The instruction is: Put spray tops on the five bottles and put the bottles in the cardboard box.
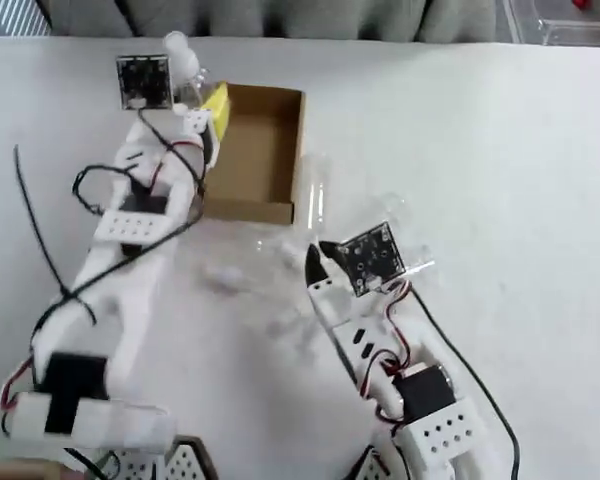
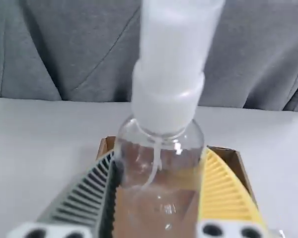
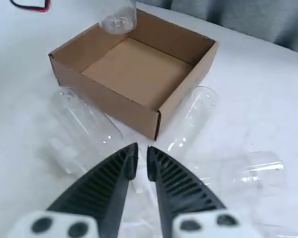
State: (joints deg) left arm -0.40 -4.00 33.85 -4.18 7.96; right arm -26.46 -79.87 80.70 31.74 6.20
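Observation:
My left gripper (image 2: 159, 161) is shut on a clear bottle (image 2: 159, 144) that carries a white spray top (image 2: 171, 64). In the high view this left gripper (image 1: 202, 115) holds the bottle (image 1: 188, 88) over the left edge of the open cardboard box (image 1: 248, 208). The bottle's base (image 3: 118, 15) hangs over the box's (image 3: 109, 101) far corner in the right wrist view. My right gripper (image 3: 141, 161) is shut with nothing in it, just in front of the box and above the table. Three capless clear bottles (image 3: 84, 124) (image 3: 193, 116) (image 3: 253, 171) lie on the table near it.
Inside the box only its bare floor (image 1: 255, 150) shows. White spray tops (image 1: 240, 272) lie scattered on the white table between the two arms. A grey curtain (image 2: 64, 49) hangs behind the table's far edge. Open table stretches to the right (image 1: 520, 180).

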